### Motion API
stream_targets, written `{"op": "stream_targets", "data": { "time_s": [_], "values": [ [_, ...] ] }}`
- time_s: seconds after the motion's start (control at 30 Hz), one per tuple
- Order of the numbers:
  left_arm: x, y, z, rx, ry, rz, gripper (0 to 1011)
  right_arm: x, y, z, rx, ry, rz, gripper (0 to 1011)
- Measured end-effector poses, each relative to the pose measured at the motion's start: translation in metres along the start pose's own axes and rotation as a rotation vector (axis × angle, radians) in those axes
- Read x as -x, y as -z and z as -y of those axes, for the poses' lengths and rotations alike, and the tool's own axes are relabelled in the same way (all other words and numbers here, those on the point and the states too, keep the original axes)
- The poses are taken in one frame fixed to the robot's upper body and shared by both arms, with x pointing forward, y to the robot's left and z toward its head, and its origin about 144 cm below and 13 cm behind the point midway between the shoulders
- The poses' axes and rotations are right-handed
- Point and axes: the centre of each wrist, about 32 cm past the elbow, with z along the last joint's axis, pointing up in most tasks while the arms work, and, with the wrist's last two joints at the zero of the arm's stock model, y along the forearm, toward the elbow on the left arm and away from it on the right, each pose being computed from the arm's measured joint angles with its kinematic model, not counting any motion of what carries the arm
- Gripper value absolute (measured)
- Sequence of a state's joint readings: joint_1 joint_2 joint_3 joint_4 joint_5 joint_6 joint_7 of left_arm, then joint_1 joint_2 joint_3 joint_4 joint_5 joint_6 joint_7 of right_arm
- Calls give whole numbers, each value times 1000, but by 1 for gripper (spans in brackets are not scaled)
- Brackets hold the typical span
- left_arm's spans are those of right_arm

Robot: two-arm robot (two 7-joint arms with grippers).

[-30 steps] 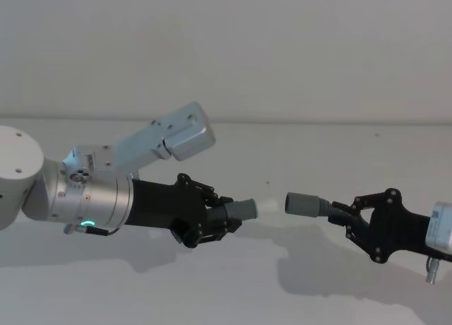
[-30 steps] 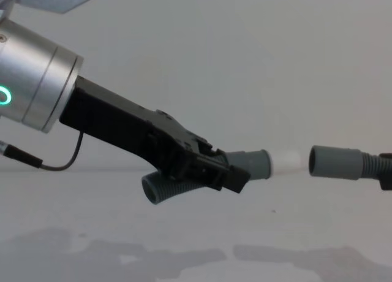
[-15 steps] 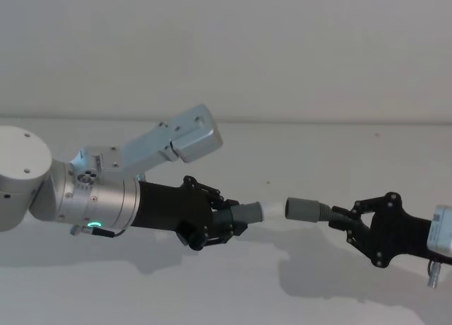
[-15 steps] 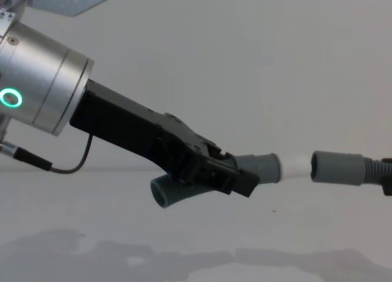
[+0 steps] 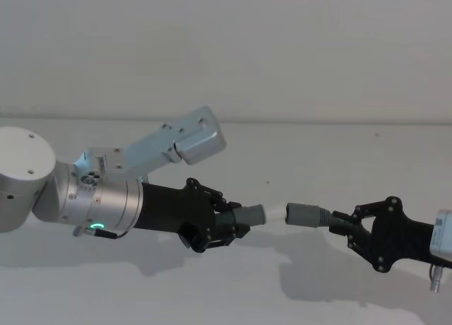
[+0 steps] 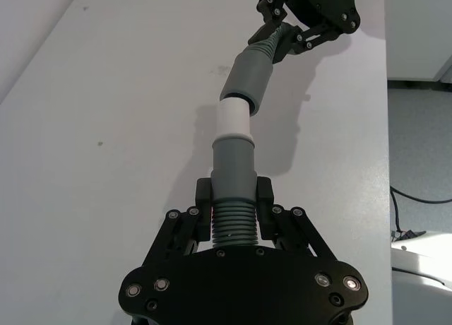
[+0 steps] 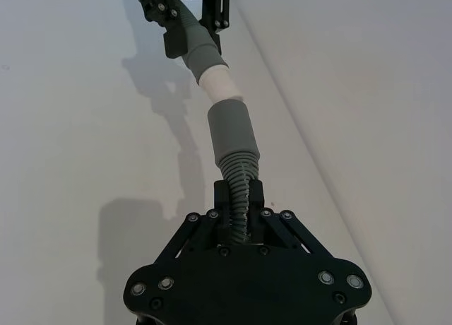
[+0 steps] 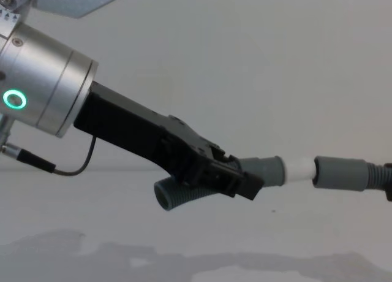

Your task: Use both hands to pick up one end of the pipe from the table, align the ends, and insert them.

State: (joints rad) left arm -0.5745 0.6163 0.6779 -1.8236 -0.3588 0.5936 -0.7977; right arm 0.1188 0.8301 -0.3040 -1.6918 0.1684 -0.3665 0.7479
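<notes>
Both pipe pieces hang above the white table (image 5: 318, 155). My left gripper (image 5: 233, 219), on the silver wrist with the green ring, is shut on the shorter ribbed hose (image 8: 177, 195) just behind its cuff (image 8: 266, 170). A white sleeve (image 8: 300, 170) sticks out of that cuff. My right gripper (image 5: 343, 225) is shut on the other hose behind its grey cuff (image 5: 304, 214). The sleeve's tip meets the mouth of the right cuff (image 6: 247, 78). In the right wrist view the sleeve (image 7: 217, 81) stands at a slight angle to that cuff (image 7: 232, 131).
A pale grey wall rises behind the table's far edge. The left arm's silver link (image 5: 183, 138) juts up behind the left gripper. A thin black cable (image 8: 67, 168) hangs under the left wrist.
My left gripper has moved right with its hose. The gap between the white sleeve and the right cuff has closed, so the sleeve's tip now touches the cuff's mouth.
</notes>
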Motion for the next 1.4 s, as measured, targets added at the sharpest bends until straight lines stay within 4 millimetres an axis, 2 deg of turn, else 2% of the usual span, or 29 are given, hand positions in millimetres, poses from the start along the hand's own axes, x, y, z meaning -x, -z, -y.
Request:
{"op": "stream_targets", "data": {
  "time_s": [1.4],
  "values": [
    [-4,3,7,14,34,-10,346,1,0,0,-22,-23,-21,125]
  ]
}}
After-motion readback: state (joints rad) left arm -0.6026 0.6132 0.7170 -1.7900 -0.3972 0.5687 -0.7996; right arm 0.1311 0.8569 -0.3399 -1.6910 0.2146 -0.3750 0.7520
